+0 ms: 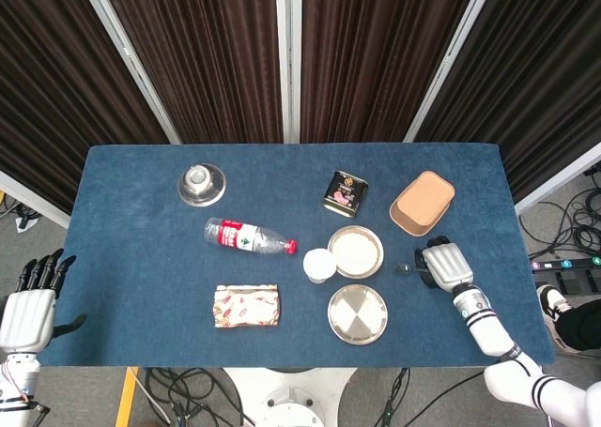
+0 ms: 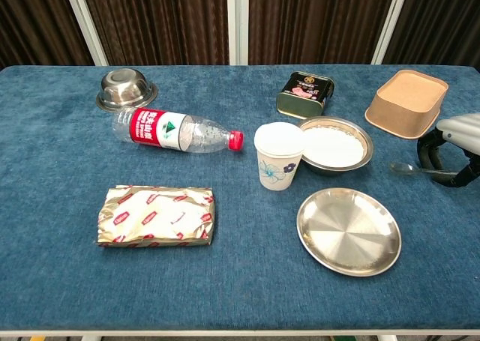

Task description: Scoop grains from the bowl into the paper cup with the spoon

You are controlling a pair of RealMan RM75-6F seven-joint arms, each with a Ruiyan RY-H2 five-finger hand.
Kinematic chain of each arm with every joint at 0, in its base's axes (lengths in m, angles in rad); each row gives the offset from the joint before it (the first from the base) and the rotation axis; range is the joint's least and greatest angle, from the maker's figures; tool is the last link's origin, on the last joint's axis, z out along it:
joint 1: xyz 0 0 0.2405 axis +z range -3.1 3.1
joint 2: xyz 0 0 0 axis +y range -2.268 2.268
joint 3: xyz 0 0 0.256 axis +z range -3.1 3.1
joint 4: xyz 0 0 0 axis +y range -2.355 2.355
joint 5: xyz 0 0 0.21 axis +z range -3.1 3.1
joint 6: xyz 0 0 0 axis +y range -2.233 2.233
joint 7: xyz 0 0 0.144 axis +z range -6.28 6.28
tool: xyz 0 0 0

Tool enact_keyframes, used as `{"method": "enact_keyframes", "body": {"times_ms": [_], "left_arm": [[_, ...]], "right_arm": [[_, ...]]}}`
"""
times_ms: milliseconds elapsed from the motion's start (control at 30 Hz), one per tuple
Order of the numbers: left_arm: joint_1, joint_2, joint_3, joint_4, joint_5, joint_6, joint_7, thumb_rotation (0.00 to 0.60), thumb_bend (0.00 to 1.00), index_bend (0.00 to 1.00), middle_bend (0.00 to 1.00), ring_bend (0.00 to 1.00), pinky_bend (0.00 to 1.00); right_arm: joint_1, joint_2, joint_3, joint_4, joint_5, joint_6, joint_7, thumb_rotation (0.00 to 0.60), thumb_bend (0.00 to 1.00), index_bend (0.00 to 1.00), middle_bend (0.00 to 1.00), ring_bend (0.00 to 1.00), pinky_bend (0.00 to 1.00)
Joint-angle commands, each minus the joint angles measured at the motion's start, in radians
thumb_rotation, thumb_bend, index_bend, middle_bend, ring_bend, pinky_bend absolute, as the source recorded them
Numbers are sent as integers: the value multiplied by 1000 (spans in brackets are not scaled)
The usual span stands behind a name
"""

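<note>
1. Right now my right hand (image 2: 455,142) is at the table's (image 2: 60,281) right edge, fingers curled around the handle of the spoon (image 2: 409,169), gripping it.
2. Spoon lies nearly level, its scoop end pointing left toward the bowl (image 2: 335,145); I can't tell whether it touches the cloth.
3. Bowl of pale grains sits right of centre, the paper cup (image 2: 279,155) touching its left rim.
4. My left hand (image 1: 28,307) hangs off the table's left corner, fingers straight and apart, holding nothing.

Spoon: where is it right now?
In the chest view, the spoon is at the table's right edge, held by the right hand, just right of the grain bowl.
</note>
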Motion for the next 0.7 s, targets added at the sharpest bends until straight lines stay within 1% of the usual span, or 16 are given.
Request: {"method": "enact_keyframes", "body": {"times_ms": [33,233,367,433,567,700], "left_arm": [[1,0,0,2,1,2,-3,600,170,162,136,94,68],[1,-2,0,6,7,7,-10,600,170,162,137,94,68],[-1,-4,-3,12,11,10,-17,600,170,162,137,94,68],[-2,-3,-4,14,14,12,-20,600,170,162,137,94,68],[1,-3,-3,18,16,17,-27,600,170,162,137,94,68],[7,-4,-1,21,15,23,-34,600,170,162,137,94,68]], "right_arm": [[12,54,-5,-59,-16,1,-32,600,323,584,569,259,212],[58,204,14,-227,-23,-16,-163,600,327,612,590,278,212],[140,282,45,-332,4,-111,-257,600,327,622,596,279,212],[188,297,57,-357,27,-175,-296,600,327,627,599,280,212],[282,286,70,-352,74,-290,-380,600,327,633,603,287,213],[354,257,70,-330,127,-357,-462,600,327,635,604,288,213]]}}
